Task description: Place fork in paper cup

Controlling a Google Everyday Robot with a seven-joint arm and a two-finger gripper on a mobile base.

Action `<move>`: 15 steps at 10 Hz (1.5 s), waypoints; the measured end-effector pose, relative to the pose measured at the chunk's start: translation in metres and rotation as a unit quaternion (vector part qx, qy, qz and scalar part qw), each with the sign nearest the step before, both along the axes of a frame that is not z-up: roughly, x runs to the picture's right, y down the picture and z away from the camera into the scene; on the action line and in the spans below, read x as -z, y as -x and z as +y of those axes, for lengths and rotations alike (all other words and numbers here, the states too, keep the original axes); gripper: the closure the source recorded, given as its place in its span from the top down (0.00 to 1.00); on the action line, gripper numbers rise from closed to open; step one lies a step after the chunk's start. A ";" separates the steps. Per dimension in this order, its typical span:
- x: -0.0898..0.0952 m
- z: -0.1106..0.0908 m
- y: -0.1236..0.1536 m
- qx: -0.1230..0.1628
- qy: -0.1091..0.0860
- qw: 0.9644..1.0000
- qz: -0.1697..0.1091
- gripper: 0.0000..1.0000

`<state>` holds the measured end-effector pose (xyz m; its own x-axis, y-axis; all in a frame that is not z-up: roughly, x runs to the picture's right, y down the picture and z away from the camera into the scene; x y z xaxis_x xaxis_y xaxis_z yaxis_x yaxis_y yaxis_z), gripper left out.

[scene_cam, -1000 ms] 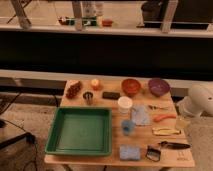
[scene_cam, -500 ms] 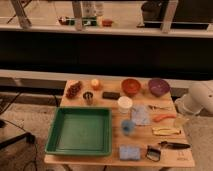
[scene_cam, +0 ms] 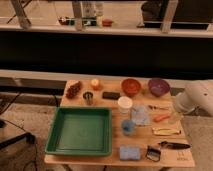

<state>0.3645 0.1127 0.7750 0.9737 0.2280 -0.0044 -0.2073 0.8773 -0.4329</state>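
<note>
Your gripper (scene_cam: pixel 179 106) hung over the right edge of the tabletop (scene_cam: pixel 116 137) at the end of the white arm (scene_cam: pixel 196 96), fingers apart, nothing in them. The fork (scene_cam: pixel 158 107) lay flat near the right edge, just left of the gripper and apart from it. The paper cup (scene_cam: pixel 124 104) stood upright around the middle of the tabletop, left of the fork, with a light blue cloth between them.

Clutter around both:
- light blue cloth (scene_cam: pixel 140 115) just right of the cup and in front of it, filling the gap towards the fork
- orange carrot-like piece (scene_cam: pixel 161 118) just in front of the fork
- yellow item (scene_cam: pixel 166 131) in front of that
- black-handled knife (scene_cam: pixel 174 145) near the front right corner
- red bowl (scene_cam: pixel 131 86) and purple bowl (scene_cam: pixel 158 86) along the back edge, the purple one behind the fork
- black block (scene_cam: pixel 111 95) and small dark metal cup (scene_cam: pixel 88 96) left of the paper cup
- small blue cup (scene_cam: pixel 128 126) in front of the paper cup
- blue sponge (scene_cam: pixel 129 152) and a small black object (scene_cam: pixel 154 153) at the front edge
- green tray (scene_cam: pixel 52 136) covering the front left part

Nothing lay on the fork. You had the cup's mouth facing up; I could not tell whether anything was inside.
</note>
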 end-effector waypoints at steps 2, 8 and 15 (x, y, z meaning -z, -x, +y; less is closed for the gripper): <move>-0.023 -0.015 0.006 0.000 -0.009 1.000 -0.024 0.80; -0.096 -0.031 -0.007 -0.046 -0.012 0.998 -0.039 0.80; -0.113 -0.022 -0.013 -0.065 -0.013 0.997 -0.033 0.80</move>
